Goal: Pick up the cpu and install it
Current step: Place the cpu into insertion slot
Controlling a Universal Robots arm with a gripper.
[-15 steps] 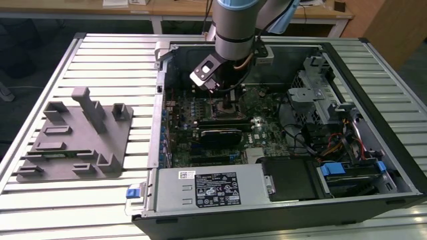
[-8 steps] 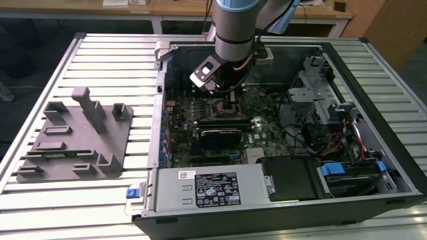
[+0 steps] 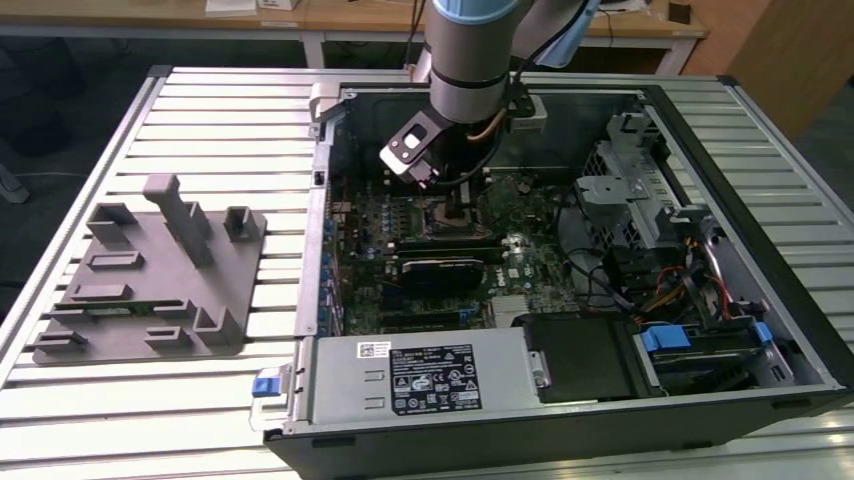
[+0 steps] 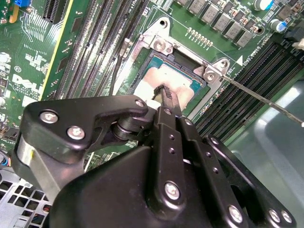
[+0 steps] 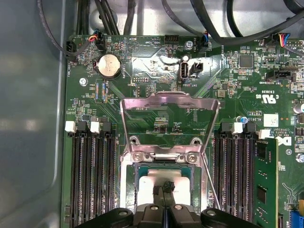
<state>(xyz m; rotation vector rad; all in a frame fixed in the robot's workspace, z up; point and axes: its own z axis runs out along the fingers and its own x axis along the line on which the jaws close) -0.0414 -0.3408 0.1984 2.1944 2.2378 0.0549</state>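
Pincer (image 4: 164,94) (clenched, pointing down) touches the cpu (image 4: 167,76) in its socket (image 4: 159,43).

The case (image 3: 534,440) lies on the table (image 3: 200,110), with the holder (image 3: 147,290) at its 9 o'clock in the exterior view. Inside the case, the board (image 3: 521,260) sits at 12 o'clock of the power supply (image 3: 420,375). The cpu (image 4: 175,83) lies in the socket (image 5: 164,156), directly beneath the gripper (image 4: 164,92).

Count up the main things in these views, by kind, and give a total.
computer case: 1
grey holder plate: 1
robot arm: 1
gripper: 1
cpu: 1
Total: 5
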